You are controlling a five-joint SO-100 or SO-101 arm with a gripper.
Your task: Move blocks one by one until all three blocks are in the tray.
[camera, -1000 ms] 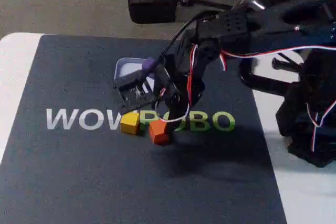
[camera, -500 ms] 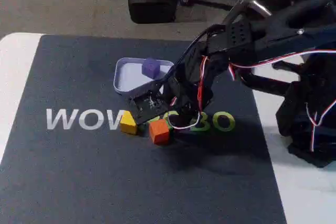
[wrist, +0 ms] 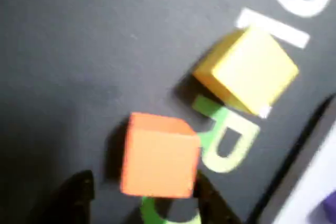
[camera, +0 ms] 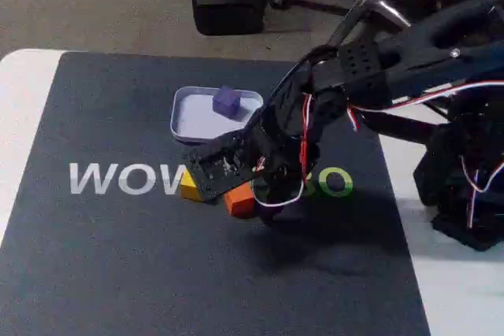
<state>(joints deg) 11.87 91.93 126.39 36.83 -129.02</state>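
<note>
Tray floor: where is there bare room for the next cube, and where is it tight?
The tray is bare across its left and front parts; the purple block sits near its back right. It is crowded in front of the tray, where the claw hangs over the orange block beside the yellow block.

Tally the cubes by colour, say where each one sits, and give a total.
Small matte purple cube: 1, inside the shallow pale lavender-white rectangular tray.
Small matte orange cube: 1, on the dark mat.
Small matte yellow cube: 1, on the mat, apart from the orange one.
Total: 3 cubes, 1 in the tray, 2 outside it.
</note>
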